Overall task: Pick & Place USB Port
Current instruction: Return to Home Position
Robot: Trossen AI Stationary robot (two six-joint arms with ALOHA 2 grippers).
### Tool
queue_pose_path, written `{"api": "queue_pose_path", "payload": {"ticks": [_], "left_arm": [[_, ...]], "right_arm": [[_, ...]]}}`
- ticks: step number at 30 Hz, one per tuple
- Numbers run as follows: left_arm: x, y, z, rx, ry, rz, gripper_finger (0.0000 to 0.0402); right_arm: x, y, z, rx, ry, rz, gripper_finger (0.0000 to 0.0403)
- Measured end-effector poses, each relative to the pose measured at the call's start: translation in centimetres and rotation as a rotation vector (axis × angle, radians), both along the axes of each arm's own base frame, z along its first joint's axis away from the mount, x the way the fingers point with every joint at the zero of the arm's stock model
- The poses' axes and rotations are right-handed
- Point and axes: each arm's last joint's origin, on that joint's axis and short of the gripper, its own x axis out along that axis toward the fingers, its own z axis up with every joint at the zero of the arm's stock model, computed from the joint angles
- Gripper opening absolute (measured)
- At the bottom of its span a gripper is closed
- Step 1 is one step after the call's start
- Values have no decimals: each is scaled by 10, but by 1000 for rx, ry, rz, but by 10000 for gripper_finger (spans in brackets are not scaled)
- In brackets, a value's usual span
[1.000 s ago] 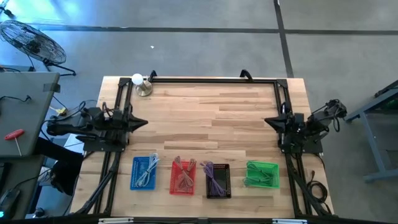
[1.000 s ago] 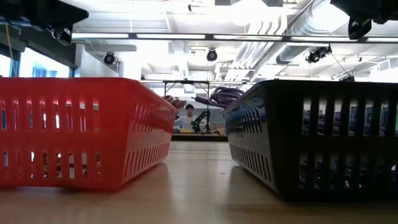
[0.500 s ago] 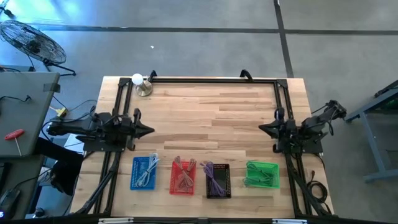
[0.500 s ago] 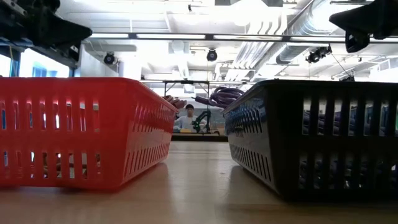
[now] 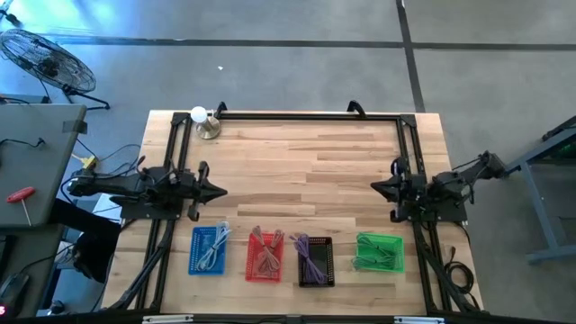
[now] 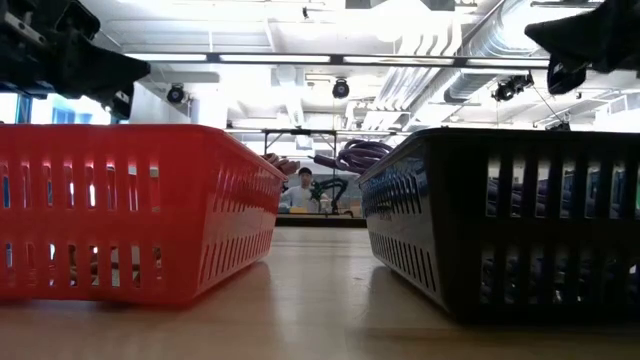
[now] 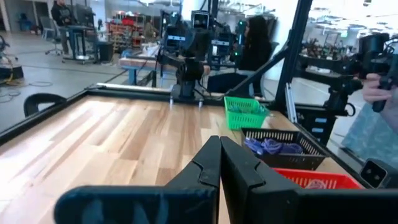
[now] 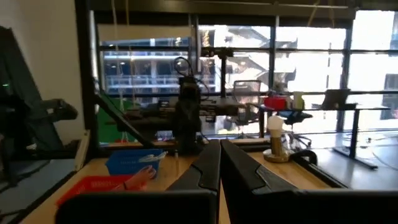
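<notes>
While each arm's jaws meet, blue bin [image 5: 198,266], red bin [image 5: 279,271], black bin [image 5: 328,271], green bin [image 5: 398,244] — cables [image 5: 311,259] inside.

Bins [image 5: 331,263] side by side on table [image 5: 297,171]; cables [image 5: 311,259] inside.

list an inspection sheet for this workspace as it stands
surface: wooden table, middle bare
job's things: blue bin, red bin, black bin, green bin in a row along one long edge, none empty
clutter: lamp at a corner of the opposite edge
grippers: left gripper and right gripper shut, empty, above the table's sides
cables: violet cable in black bin; wiring by left arm
surroundings: fan on the floor; person far behind
</notes>
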Motion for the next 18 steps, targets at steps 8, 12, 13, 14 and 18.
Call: {"api": "queue_pose_path", "payload": {"ticks": [8,12,13,14,18], "left_arm": [[0,-1,0,-2,-1,-19,0],[0,-1,-1,-2,5,-19,0],[0,-1,-2,-1,11,-19,0],[0,-1,-2,-1,16,-20,0],[0,-1,-3,-4,25,-28,0]], "right_arm": [[6,-9,-10,18,11,-5,0],[8,-15,-10,20,4,-10,0],[8,-16,-10,22,4,-10,0],[9,-18,-11,24,7,-6,0],[9,-20,-12,17,20,2,0]]}}
